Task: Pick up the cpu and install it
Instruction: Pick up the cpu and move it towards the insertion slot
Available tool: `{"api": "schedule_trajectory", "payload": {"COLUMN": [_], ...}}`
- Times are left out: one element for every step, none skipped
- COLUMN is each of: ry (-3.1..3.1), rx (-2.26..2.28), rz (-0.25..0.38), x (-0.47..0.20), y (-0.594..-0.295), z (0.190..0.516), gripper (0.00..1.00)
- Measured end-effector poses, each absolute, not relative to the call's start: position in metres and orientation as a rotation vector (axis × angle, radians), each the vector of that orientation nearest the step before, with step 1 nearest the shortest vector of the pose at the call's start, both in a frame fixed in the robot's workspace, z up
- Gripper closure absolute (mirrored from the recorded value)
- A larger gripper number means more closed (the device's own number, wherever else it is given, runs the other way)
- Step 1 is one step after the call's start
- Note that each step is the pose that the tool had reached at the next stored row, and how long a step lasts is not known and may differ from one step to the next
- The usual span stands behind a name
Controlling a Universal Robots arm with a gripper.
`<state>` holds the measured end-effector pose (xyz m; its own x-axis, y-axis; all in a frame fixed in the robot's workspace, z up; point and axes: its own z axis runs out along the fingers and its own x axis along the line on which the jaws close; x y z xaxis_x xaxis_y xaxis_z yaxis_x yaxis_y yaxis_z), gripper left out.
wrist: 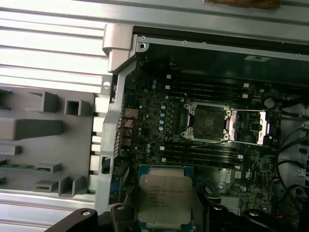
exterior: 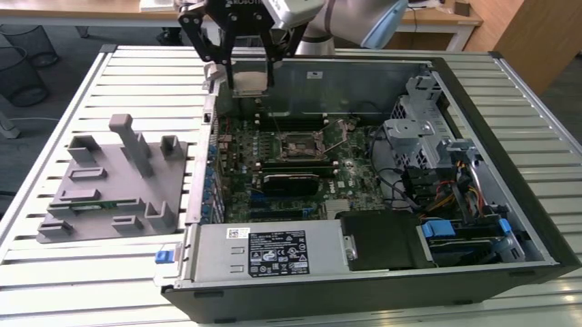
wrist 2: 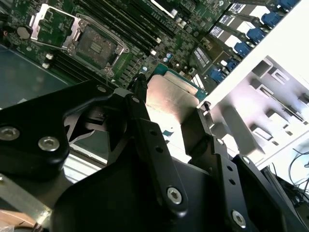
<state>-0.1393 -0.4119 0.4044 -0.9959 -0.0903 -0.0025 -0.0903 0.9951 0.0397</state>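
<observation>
In the exterior view, your hand (exterior: 244, 71) hangs above the open computer case (exterior: 364, 294), pinching the cpu (exterior: 251, 80) clear of the motherboard (exterior: 272, 197). In the second wrist view, the fingers (wrist 2: 145, 128) clamp the chip's opposite edges. In the first wrist view, you see the cpu held off the board, apart from the open socket (wrist: 208, 121).

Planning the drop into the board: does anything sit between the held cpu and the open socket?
Nothing visible does. The gripper holds the cpu in the air above the motherboard, off to one side of the socket. The socket's metal frame is swung open beside it, and no cable crosses the socket.
</observation>
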Motion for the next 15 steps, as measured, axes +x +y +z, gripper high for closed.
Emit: {"api": "schedule_trajectory", "payload": {"ry": [3.137, 3.137, 3.137, 3.137, 3.137, 3.137, 3.137, 3.137, 3.137, 3.137, 3.137, 3.137, 3.137, 3.137, 3.137], "rx": [-0.142, -0.142, -0.142, -0.142, -0.142, -0.142, -0.142, -0.142, -0.142, -0.142, -0.142, -0.142, -0.142, -0.142, -0.142], "rz": [0.062, 0.062, 0.062, 0.062, 0.062, 0.062, 0.062, 0.063, 0.062, 0.063, 0.062, 0.062, 0.062, 0.062, 0.062], "x": [-0.137, -0.135, -0.133, -0.131, -0.129, -0.127, -0.126, -0.124, -0.122, -0.12, -0.118, -0.116, -0.113, -0.111, -0.109], "y": [-0.412, -0.412, -0.412, -0.412, -0.412, -0.412, -0.412, -0.412, -0.412, -0.412, -0.412, -0.412, -0.412, -0.412, -0.412], "z": [0.404, 0.404, 0.404, 0.404, 0.404, 0.404, 0.404, 0.404, 0.404, 0.404, 0.404, 0.404, 0.404, 0.404, 0.404], "gripper": [0.47, 0.47, 0.47, 0.47, 0.47, 0.47, 0.47, 0.47, 0.47, 0.47, 0.47, 0.47, 0.47, 0.47, 0.47]}}
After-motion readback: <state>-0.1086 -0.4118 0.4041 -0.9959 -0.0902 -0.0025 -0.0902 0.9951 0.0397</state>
